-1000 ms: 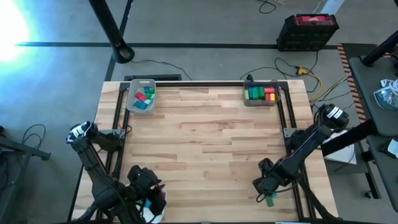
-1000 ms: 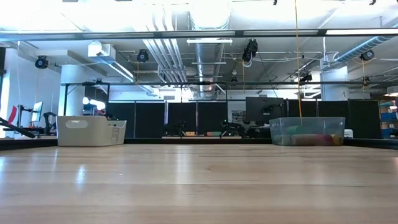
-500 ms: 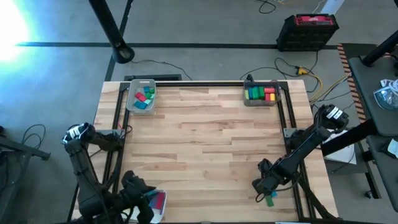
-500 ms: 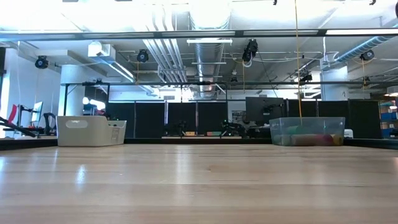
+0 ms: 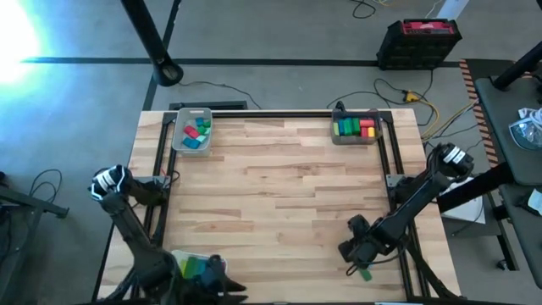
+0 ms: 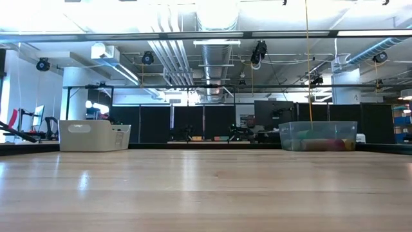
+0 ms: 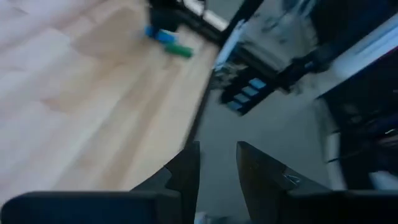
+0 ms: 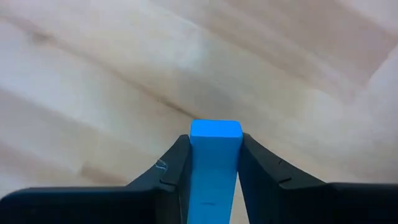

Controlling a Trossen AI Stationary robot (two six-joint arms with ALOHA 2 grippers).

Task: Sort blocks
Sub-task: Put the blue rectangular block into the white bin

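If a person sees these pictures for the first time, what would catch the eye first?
Probably the bright blue block clamped between the jaws of the right gripper, near the table's front right corner, with a green block lying beside it. Next, two trays of coloured blocks at the far edge: a grey one on the left, a clear one on the right.

The bench [image 5: 279, 195] is pale wood with darker grain streaks. A bright blue block [image 8: 214, 165] sits between the dark fingers [image 8: 165, 180] of the right gripper [image 8: 214, 155]. A green block [image 5: 367, 274] lies in the bench's front right part. The far-left tray [image 5: 179, 140] is grey, with teal, green and red blocks [image 5: 196, 132]; the far-right tray [image 5: 356, 138] is clear, with green, red and yellow blocks [image 5: 356, 127].
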